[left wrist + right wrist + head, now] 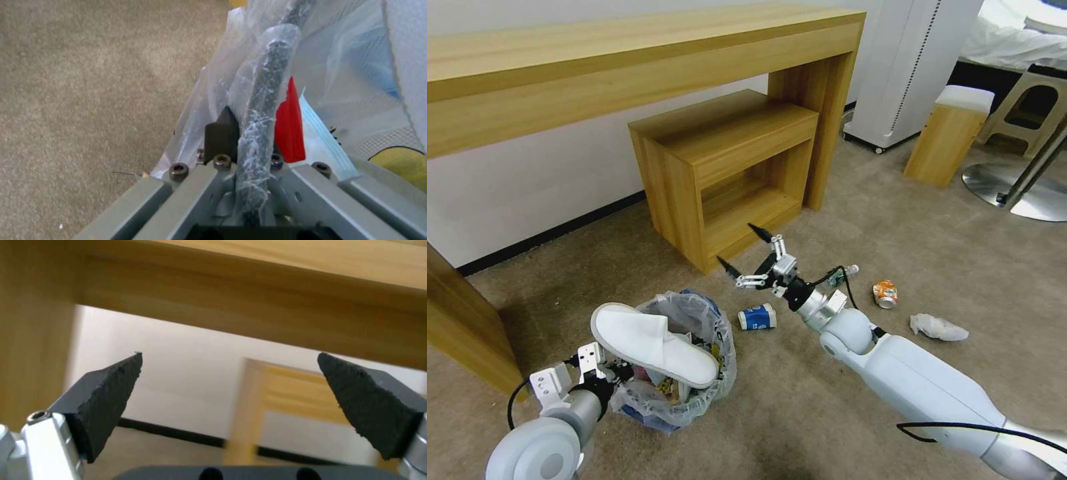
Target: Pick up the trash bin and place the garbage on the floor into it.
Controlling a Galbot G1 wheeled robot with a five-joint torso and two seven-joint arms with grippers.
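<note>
The trash bin (pixel 707 333) stands on the beige floor (pixel 787 413), lined with a crinkled plastic bag. A white slipper (pixel 650 341) lies across its top. My left gripper (pixel 608 371) is shut on the bin's near rim. In the left wrist view the bag-wrapped rim (pixel 262 110) runs between the fingers of the left gripper (pixel 249 140), with a red cup (pixel 289 133), a blue mask (pixel 322 133) and a yellow wrapper (pixel 400 163) inside. My right gripper (pixel 737 245) (pixel 229 356) hangs open and empty above a blue-white cup (pixel 757 317). A small bottle (pixel 844 273), an orange can (pixel 885 293) and a white wad (pixel 938 327) lie on the floor.
A low wooden cabinet (pixel 727 167) stands under a long wooden desk (pixel 627 60) just beyond the right gripper. The desk's leg (pixel 460 320) is left of the bin. A white appliance (pixel 907 67), a wooden stool (pixel 947 133) and a round metal base (pixel 1014 190) stand at the far right.
</note>
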